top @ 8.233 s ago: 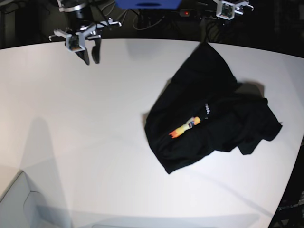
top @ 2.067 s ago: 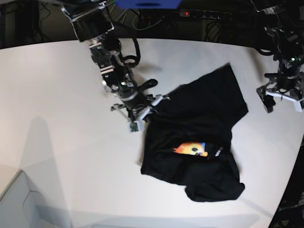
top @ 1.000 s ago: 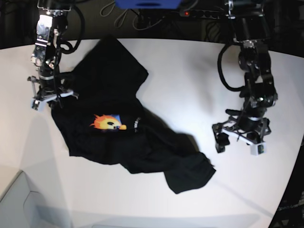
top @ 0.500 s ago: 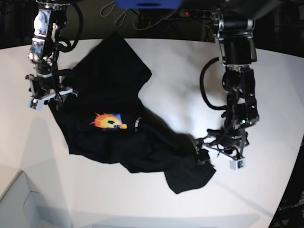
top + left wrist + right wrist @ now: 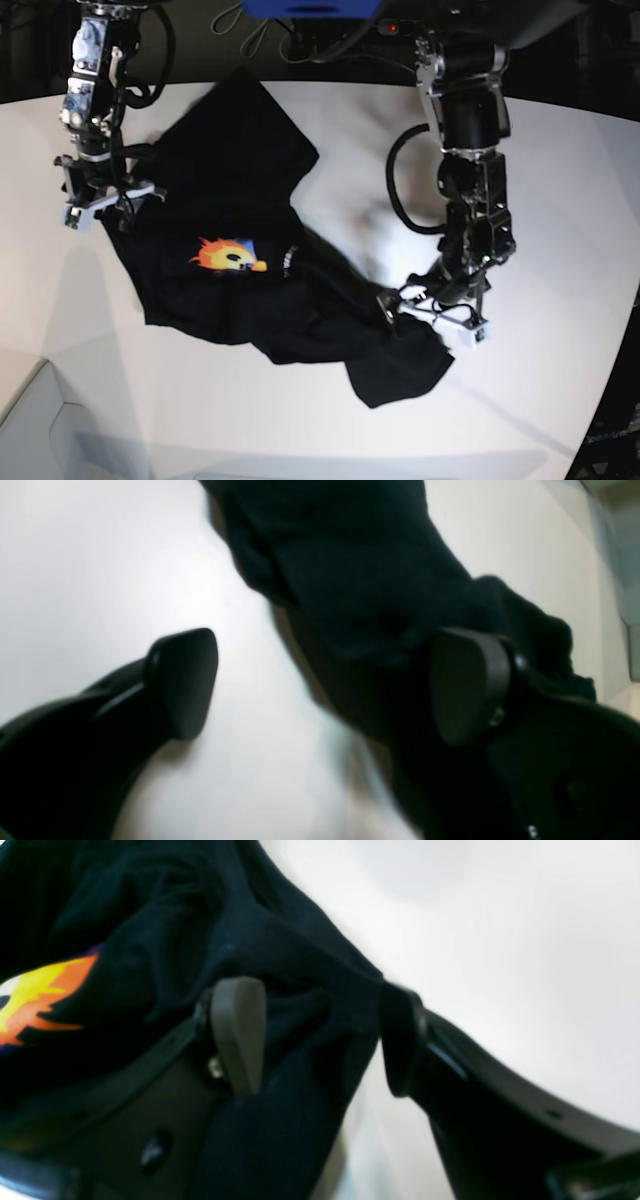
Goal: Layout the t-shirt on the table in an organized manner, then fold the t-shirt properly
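L hand [image 5: 320,685] wide open astride shirt [image 5: 250,270] edge, holding nothing; R hand [image 5: 320,1035] part-open round cloth. Risk: I pinch bunched layers, shirt stays crumpled.

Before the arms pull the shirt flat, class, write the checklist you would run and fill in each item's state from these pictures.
1. Right gripper has cloth: jaws open, shirt edge between the pads. Not ok, not clamped.
2. Left gripper has cloth: jaws open, one pad on the shirt, the other over bare table. Not ok.
3. Shirt spread: bunched and creased. Not ok.
4. Print facing up: ok.
5. Which part each gripper is at: cannot tell.
6. Table room around the shirt: ok.
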Available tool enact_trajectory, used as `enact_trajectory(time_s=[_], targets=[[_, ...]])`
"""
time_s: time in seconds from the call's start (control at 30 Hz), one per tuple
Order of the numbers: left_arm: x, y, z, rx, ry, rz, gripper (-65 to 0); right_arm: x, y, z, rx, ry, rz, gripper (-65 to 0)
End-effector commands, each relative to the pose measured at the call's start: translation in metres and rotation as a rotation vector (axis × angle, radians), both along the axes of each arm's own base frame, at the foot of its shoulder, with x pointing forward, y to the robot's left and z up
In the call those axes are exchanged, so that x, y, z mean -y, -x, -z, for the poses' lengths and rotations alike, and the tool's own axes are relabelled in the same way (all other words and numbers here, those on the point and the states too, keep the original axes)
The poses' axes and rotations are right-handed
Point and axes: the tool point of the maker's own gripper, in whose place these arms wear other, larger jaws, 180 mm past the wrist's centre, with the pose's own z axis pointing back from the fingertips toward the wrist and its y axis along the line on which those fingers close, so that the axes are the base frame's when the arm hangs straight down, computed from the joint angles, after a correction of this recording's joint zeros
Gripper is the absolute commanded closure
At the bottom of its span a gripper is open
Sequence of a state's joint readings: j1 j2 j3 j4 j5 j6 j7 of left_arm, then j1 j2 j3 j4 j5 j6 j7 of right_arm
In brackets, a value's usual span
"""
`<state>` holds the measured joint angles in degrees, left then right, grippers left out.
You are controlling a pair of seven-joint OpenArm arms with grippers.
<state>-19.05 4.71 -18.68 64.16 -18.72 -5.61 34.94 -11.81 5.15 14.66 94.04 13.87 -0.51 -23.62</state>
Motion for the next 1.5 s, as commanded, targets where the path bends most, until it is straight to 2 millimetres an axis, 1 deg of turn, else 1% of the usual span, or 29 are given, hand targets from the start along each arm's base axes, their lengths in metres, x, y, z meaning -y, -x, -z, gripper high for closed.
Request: enact_trajectory(time_s=[0.0, 0.27, 0.33, 0.63, 0.7, 0.87, 1.0, 1.13, 1.2, 1.27, 1.47], targets=[[0.001, -0.014, -0.021, 0.064, 0.010, -0.005, -65.0, 0.004, -0.008, -0.014, 0.049, 0.019, 0.002, -36.6], [0.013, -0.017, -0.035, 0.102, 0.227, -0.033, -65.0, 0.003, -0.007, -0.012, 0.043, 0.014, 0.000, -36.6], [0.010, -0.017, -0.037, 0.108, 0.243, -0.034, -65.0, 0.000, -0.007, -0.011, 0.046, 0.005, 0.003, -36.6], [0.013, -0.019, -0.040, 0.115, 0.269, -0.039, -65.0, -0.004, -0.007, -0.010, 0.044, -0.007, 0.004, -36.6], [0.015, -0.018, -0.035, 0.102, 0.273, -0.037, -65.0, -0.004, -0.008, -0.010, 0.046, -0.007, 0.004, -36.6], [0.021, -0.014, -0.018, 0.052, 0.316, -0.042, -65.0, -0.004, -0.008, -0.011, 0.048, -0.007, 0.004, -36.6], [0.026, -0.014, -0.018, 0.049, 0.408, -0.054, -65.0, -0.004, -0.008, -0.011, 0.048, -0.007, 0.004, -36.6], [0.026, -0.014, -0.022, 0.058, 0.451, -0.065, -65.0, -0.004, -0.008, -0.011, 0.048, -0.006, 0.004, -36.6], [0.025, -0.016, -0.026, 0.068, 0.451, -0.066, -64.8, -0.004, -0.008, -0.011, 0.048, -0.006, 0.004, -36.6], [0.024, -0.016, -0.026, 0.069, 0.451, -0.067, -61.0, -0.003, -0.008, -0.011, 0.046, -0.004, 0.004, -36.6], [0.025, -0.016, -0.027, 0.070, 0.455, -0.068, -60.0, -0.003, -0.008, -0.010, 0.046, -0.003, 0.004, -36.6]])
